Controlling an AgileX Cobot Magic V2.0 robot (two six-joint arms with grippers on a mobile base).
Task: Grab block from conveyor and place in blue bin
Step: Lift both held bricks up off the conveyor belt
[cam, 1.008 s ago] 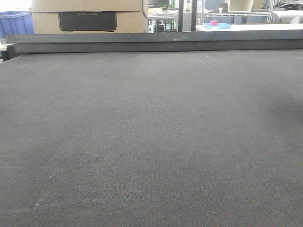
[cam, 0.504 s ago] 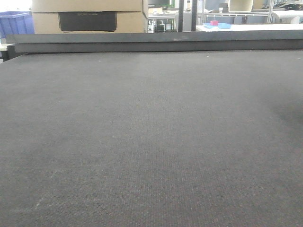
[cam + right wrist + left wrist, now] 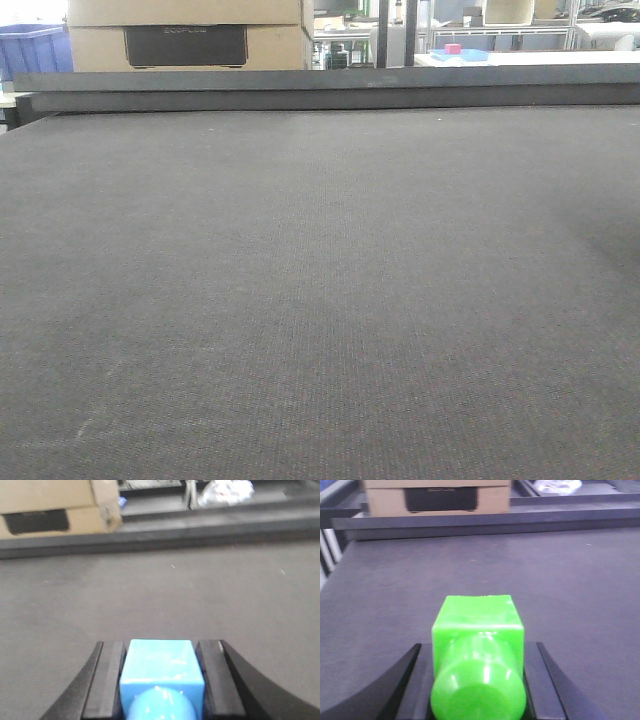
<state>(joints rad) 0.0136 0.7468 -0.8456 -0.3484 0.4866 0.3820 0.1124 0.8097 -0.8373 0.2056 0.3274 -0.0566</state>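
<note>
green block point(image 3: 477, 630) sits in the left gripper point(image 3: 478, 646), jaws closed partway onto its two flat side faces, block this side of the rail point(image 3: 480, 525) over the conveyor point(image 3: 570, 590); can't tell whether it's lifted clear of the belt or resting on it; blue block point(image 3: 162, 667) likewise clamped in the right gripper point(image 3: 161, 644), pads tight on both sides, same side of the rail; front view shows bare belt up to the rail, no block, no arm in frame.

handling, my read: both look like hard glossy plastic, light and stiff, not fragile; shiny faces could slip, so the flat opposite sides are the right hold, not the rounded glossy part nearer the camera; grip looks centred on both.

beyond the rail: cardboard box point(image 3: 185, 30) directly behind it; blue bin point(image 3: 30, 50) just left of the box, only a corner showing, probably the drop target; grab looks done, carry and release remain; bin is well apart from the blocks, so the risk is slip in transit.
</note>
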